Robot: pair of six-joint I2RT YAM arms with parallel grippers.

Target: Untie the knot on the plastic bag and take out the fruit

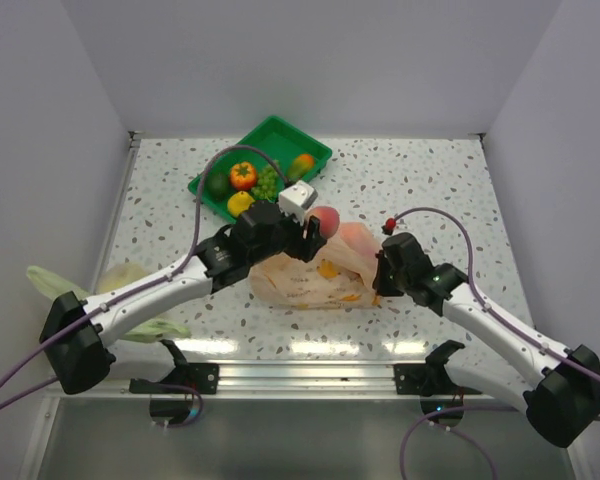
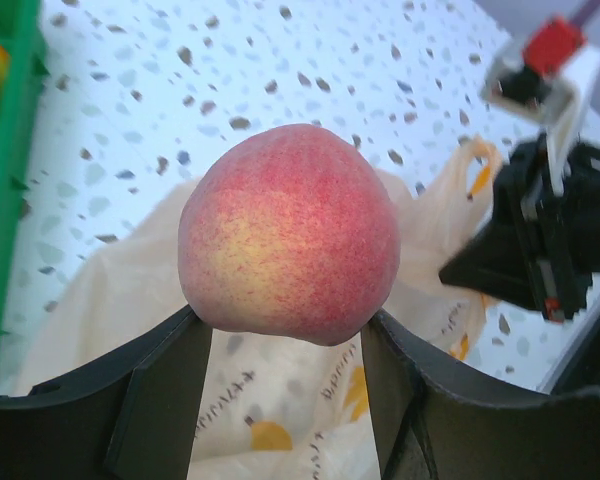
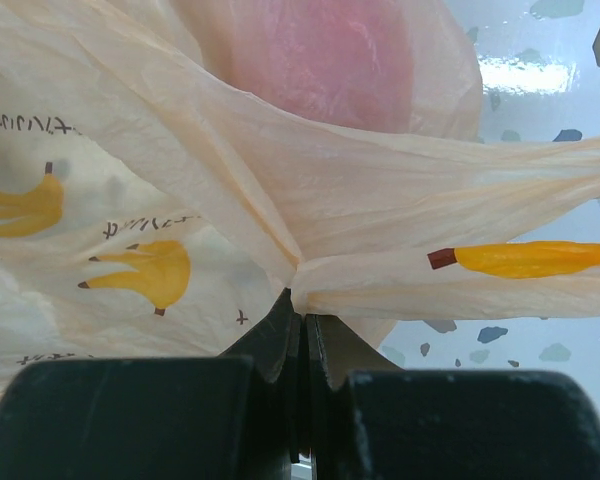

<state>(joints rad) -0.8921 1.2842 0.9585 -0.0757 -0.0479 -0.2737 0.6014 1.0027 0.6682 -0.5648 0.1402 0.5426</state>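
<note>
From the top, shows the plastic bag (image 1: 310,280) lying crumpled on the speckled counter (image 1: 410,180), with the left tool (image 1: 320,225) at the bag's far edge, clenched on a peach (image 1: 327,215), and the right tool (image 1: 378,278) touching the bag's right end. Beyond the bag, shows a green tray (image 1: 275,140) holding more fruit (image 1: 243,175). From the left wrist, shows the peach pinched between both fingers, the bag behind it. From the right wrist, shows jaws closed tight on a fold of the bag's film, a pink piece (image 3: 320,50) dimly visible inside the bag.
</note>
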